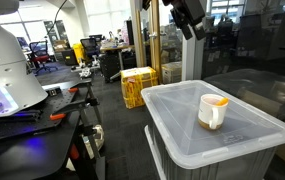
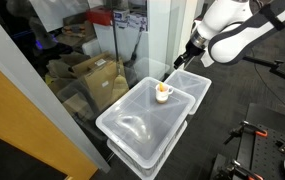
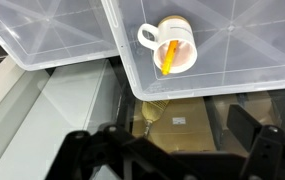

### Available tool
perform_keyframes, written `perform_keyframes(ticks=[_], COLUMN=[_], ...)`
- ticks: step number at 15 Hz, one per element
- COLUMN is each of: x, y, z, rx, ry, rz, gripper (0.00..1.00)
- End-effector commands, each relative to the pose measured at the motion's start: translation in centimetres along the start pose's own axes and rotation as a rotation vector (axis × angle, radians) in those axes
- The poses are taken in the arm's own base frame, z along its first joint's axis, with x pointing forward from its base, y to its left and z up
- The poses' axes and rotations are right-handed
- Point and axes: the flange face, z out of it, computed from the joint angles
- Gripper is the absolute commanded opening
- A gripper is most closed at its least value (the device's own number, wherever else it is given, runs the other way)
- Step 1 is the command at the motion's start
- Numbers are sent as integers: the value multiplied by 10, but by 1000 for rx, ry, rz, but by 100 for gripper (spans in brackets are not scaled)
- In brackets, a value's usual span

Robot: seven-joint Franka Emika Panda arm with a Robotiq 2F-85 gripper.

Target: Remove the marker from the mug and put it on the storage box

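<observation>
The mug (image 1: 213, 110) stands upright on the lid of the storage box (image 1: 178, 137), not on the dark desk (image 1: 37, 128), which lies well apart and carries none of the task's things. In the wrist view the mug (image 3: 172, 45) sits near a corner of that lid (image 3: 244, 62), close to the edge that runs beside a second, similar bin (image 3: 52, 30). The marker (image 3: 168, 58) is inside the mug, leaning against the rim with its upper end poking just over the lip; an exterior view shows the same orange tip (image 1: 220, 100) at the mouth. The gripper (image 1: 189, 22) hangs high above the box and off to one side, touching nothing. Its fingers (image 3: 92, 152) are spread wide, with empty space between them in the wrist view. The coming move turns on one relation. The marker lies below and ahead of the fingers, toward the top of the wrist picture and roughly in line with the middle of the gap. Its long axis, leaning in the mug, runs near enough across the line joining the two fingers. I judge the arm needs to travel over the lid corner and descend onto the protruding end, with little or no wrist turn. The mug's loop handle points away from the marker's free end, so it should not obstruct.
</observation>
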Motion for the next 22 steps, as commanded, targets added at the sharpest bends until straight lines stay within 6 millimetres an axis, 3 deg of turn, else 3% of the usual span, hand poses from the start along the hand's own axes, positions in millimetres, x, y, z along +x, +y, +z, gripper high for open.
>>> perform_keyframes(ticks=[1, 10, 19, 22], x=[4, -4, -11, -8], y=[-5, -7, -7, -7], z=[26, 77, 78, 89], rx=[-3, -15, -10, -19], ry=[-3, -92, -110, -122], rz=[24, 94, 92, 95], gripper=[100, 100, 100, 100])
